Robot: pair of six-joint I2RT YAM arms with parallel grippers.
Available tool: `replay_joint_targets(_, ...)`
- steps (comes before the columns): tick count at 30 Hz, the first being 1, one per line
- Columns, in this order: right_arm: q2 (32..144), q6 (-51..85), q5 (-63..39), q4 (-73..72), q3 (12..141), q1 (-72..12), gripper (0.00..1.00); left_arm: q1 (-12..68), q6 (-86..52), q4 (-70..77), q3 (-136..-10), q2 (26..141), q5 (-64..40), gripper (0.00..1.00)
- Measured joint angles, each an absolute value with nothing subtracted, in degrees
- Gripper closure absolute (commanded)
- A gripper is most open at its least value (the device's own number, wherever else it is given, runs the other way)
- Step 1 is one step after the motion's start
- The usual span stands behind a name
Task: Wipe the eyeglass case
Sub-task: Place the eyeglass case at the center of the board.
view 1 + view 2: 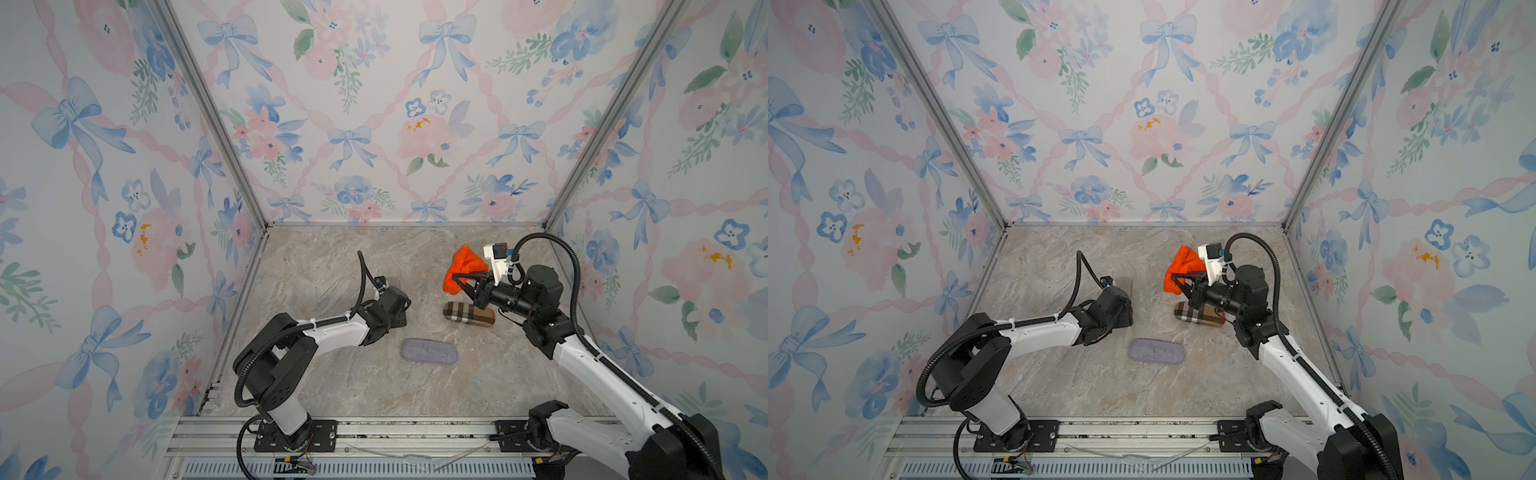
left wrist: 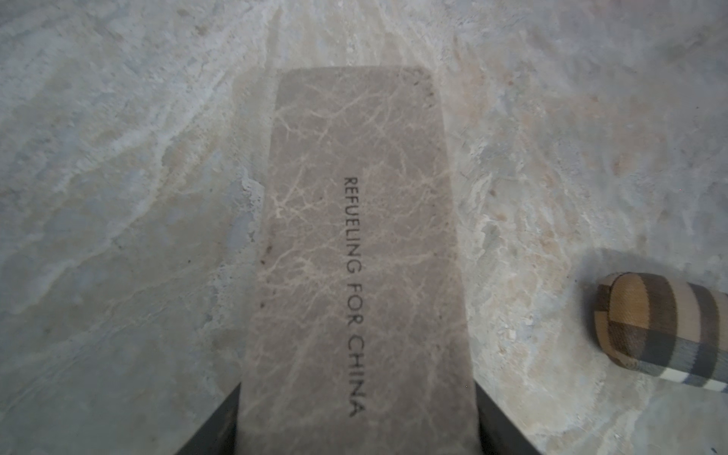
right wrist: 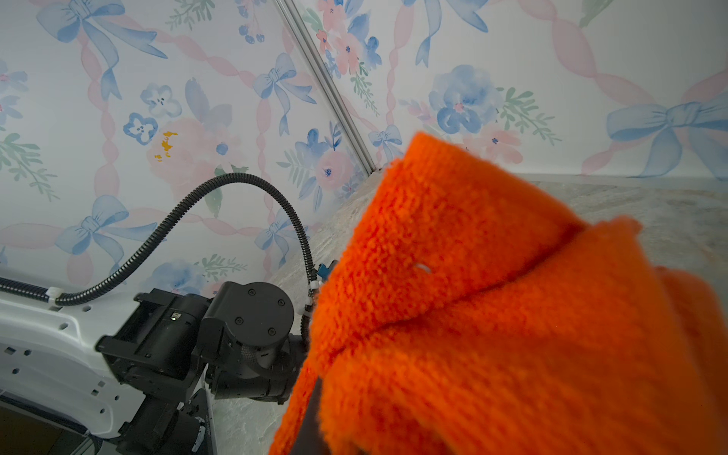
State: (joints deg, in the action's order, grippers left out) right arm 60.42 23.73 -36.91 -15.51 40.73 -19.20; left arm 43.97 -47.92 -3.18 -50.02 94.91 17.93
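The left hand grips the marbled eyeglass case from both sides. The right hand, far right, pinches an orange cloth.

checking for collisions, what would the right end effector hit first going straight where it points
Past its cloth the way looks free to the side wall, passing near the left arm's cable; depth unclear.

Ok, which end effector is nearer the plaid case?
Left. The right end effector, shut on the cloth, hovers high above and behind the plaid case; the left end effector, gripping the marble case, sits nearer, to its side.
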Motion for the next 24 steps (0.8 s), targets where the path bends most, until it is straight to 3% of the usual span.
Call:
replay_joint_targets(4, 60.05, 23.35, -36.53, -15.14, 39.2, -19.16, 1.0, 45.23, -50.46, -3.79, -49.98, 95.88, 18.2, 0.3)
replay_joint_targets(8, 59.4, 23.05, -36.32, -14.59, 38.19, -18.72, 1.0, 45.63, -52.38, -4.49, -50.61, 97.3, 18.09, 0.22)
replay_joint_targets(13, 57.52, 22.87, -36.27, -14.22, 36.97, -17.12, 1.0, 45.63, -54.28, -4.89, -51.46, 99.09, 16.97, 0.18)
replay_joint_targets(24, 55.18, 22.92, -36.12, -13.91, 35.24, -15.86, 1.0, 45.69, -59.37, -4.16, -52.66, 99.37, 11.62, 0.19)
